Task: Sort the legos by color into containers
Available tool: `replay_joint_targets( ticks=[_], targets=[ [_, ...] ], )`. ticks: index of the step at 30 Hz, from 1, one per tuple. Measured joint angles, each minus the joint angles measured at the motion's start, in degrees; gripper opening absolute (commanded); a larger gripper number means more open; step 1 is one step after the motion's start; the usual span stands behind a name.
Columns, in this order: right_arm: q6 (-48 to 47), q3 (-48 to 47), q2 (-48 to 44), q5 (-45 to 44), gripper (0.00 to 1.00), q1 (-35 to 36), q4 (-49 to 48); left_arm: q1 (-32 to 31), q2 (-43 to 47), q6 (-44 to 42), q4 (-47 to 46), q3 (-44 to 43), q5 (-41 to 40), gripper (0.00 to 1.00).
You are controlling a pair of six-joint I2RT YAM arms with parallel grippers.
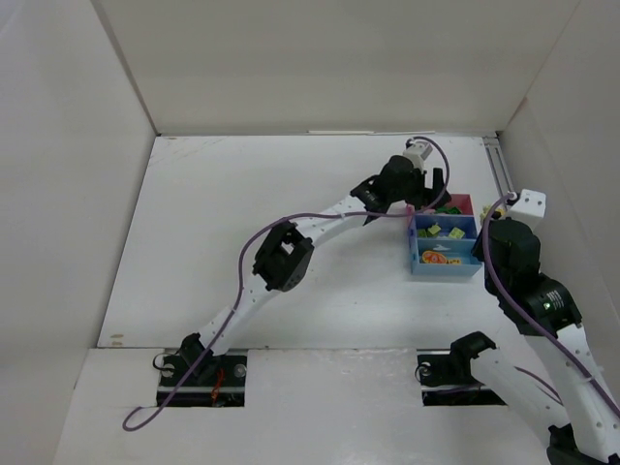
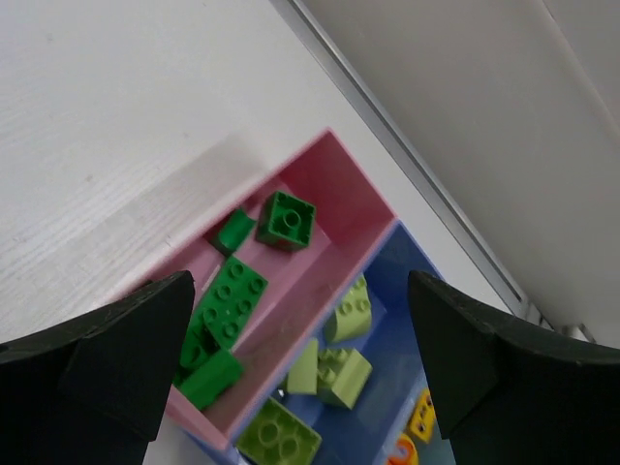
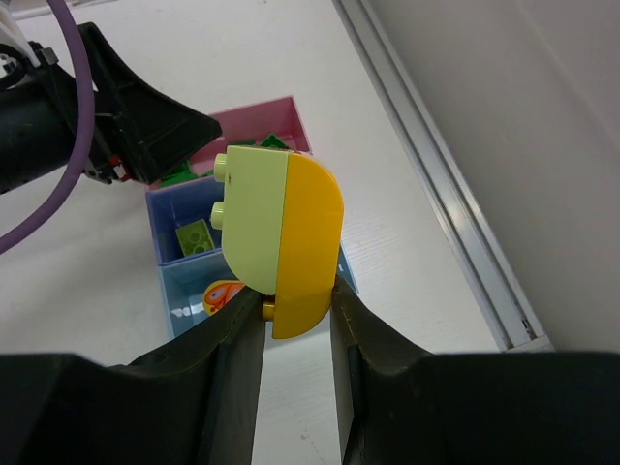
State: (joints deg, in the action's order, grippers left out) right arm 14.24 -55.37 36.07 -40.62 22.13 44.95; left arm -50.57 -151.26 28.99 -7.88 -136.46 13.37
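Note:
Three joined trays stand at the right: magenta-pink (image 1: 465, 200), dark blue (image 1: 414, 231) and light blue (image 1: 446, 272). In the left wrist view the pink tray (image 2: 354, 189) holds several dark green bricks (image 2: 232, 300) and the dark blue tray (image 2: 412, 291) holds pale yellow-green bricks (image 2: 344, 373). My left gripper (image 2: 300, 373) is open and empty, above the pink and dark blue trays (image 1: 433, 190). My right gripper (image 3: 295, 320) is shut on a clump of one pale green and one yellow-orange brick (image 3: 281, 232), held just right of the trays (image 1: 488, 209). The light blue tray (image 3: 184, 295) holds orange-yellow pieces.
A metal rail (image 1: 499, 170) runs along the right wall behind the trays, also in the right wrist view (image 3: 436, 194). White walls enclose the table on three sides. The left arm's purple cable (image 1: 320, 215) hangs over the table's middle.

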Motion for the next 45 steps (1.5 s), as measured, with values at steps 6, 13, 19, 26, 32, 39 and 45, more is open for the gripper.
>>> replay_joint_targets(
  ticks=[6, 13, 19, 26, 32, 39, 45],
  targets=[
    [-3.3, 0.5, -1.8, 3.5, 0.00, 0.0, -1.9, 0.6, 15.7, -1.0, 1.2, 15.1, 6.6, 0.95],
    [-11.9, 2.3, -4.9, 18.1, 0.00, 0.0, -8.8, 5.0, 37.7, 0.1, -6.4, 28.0, 18.1, 0.96],
    [-19.6, 3.9, -2.5, 40.1, 0.00, 0.0, -16.5, 9.2, 53.0, 2.3, -15.0, 49.6, 26.5, 1.00],
    [-23.3, 4.9, 2.4, 57.6, 0.00, 0.0, -23.6, 8.6, 64.4, 2.1, -15.3, 72.7, 26.1, 1.00],
    [-23.9, 4.9, 6.7, 62.1, 0.00, 0.0, -26.4, 8.5, 69.7, 1.9, -17.3, 74.6, 24.5, 1.00],
    [-21.9, 4.9, 8.7, 59.8, 0.00, 0.0, -27.5, 6.9, 69.5, 1.6, -18.0, 74.1, 17.9, 1.00],
    [-20.5, 4.9, 10.2, 59.1, 0.00, 0.0, -28.9, 3.5, 63.5, 0.8, -15.4, 67.6, 10.9, 0.97]
  ],
)
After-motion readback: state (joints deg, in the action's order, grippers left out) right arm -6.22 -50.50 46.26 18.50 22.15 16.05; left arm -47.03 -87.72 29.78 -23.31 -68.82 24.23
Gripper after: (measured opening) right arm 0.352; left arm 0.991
